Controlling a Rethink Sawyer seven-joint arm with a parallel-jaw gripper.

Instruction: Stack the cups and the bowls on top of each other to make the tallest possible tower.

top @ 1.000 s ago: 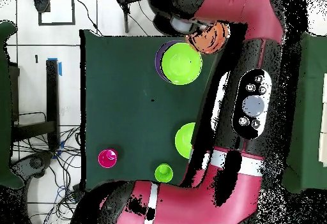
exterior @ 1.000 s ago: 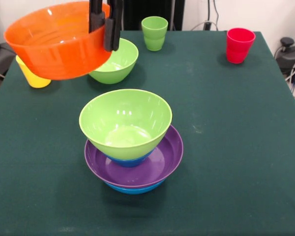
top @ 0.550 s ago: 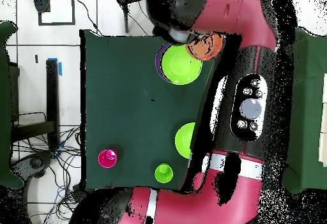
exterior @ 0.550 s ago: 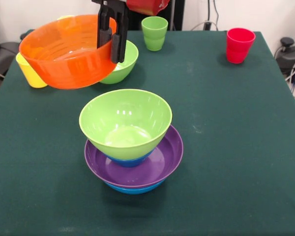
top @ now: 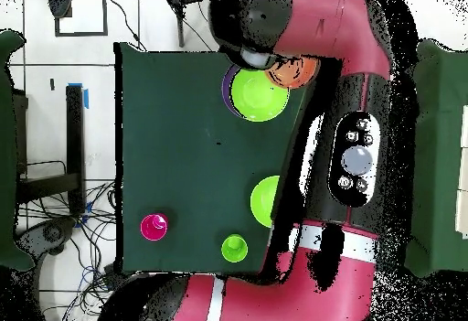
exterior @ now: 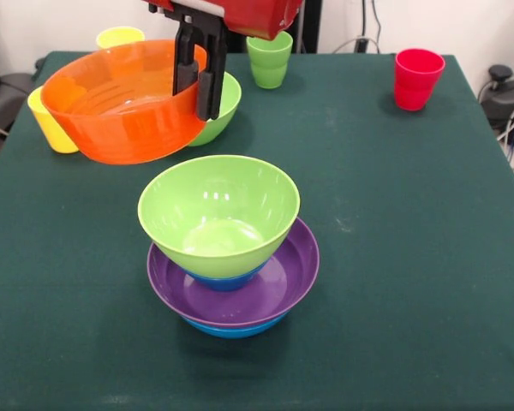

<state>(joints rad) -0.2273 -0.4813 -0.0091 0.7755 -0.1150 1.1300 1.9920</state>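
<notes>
Dark green cloth covers the table (exterior: 428, 257), and from my remote seat I see the tower (exterior: 230, 257) near its centre: a purple bowl (exterior: 283, 287) sits in a blue bowl (exterior: 231, 329), holding a smaller blue bowl (exterior: 225, 280) with an empty light green bowl (exterior: 218, 214) on top, mouth up. At eleven o'clock from it the gripper (exterior: 198, 77) is clamped on the rim of the orange bowl (exterior: 124, 103), held airborne and tilted towards the camera. Behind sits a second green bowl (exterior: 223, 107). Along twelve o'clock stand a green cup (exterior: 269, 58), a red cup (exterior: 416, 79) and two yellow cups (exterior: 50, 124), all upright.
</notes>
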